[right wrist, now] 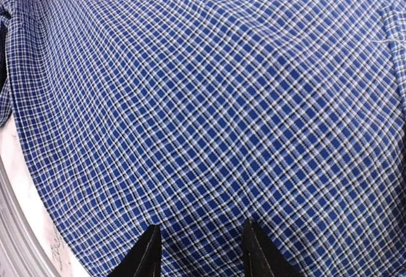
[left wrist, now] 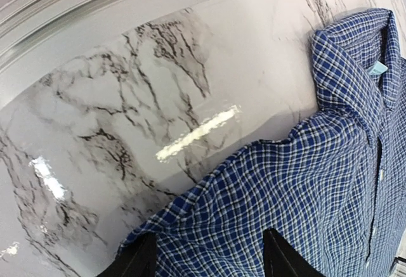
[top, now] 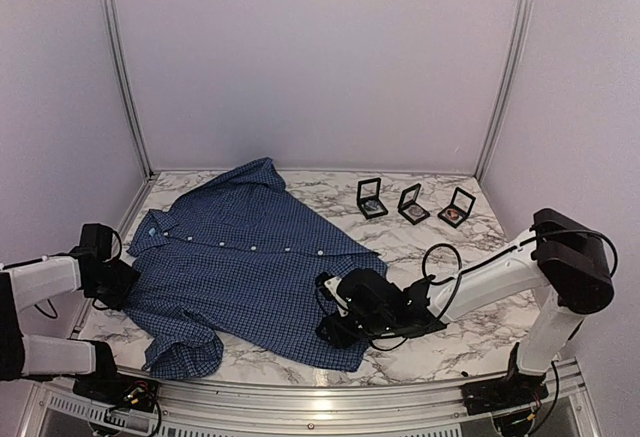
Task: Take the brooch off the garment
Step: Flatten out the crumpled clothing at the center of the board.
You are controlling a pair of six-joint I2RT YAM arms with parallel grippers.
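Observation:
The garment (top: 240, 257), a dark blue checked shirt, lies spread flat on the marble table. The brooch does not show in any view. My left gripper (top: 125, 282) is at the shirt's collar end. In the left wrist view it (left wrist: 209, 259) stands open, with checked cloth (left wrist: 304, 194) lying flat under and between its black fingers (left wrist: 136, 261). My right gripper (top: 335, 312) is low over the shirt's lower right hem. In the right wrist view it (right wrist: 203, 251) is open, and smooth fabric (right wrist: 203, 99) fills the frame beneath its fingertips (right wrist: 149, 251).
Three small black frame boxes (top: 372, 198), (top: 413, 203), (top: 456, 207) stand in a row at the back right, each with a small ornament inside. The right arm's cable (top: 445, 267) loops over the table. White walls and metal posts enclose the table.

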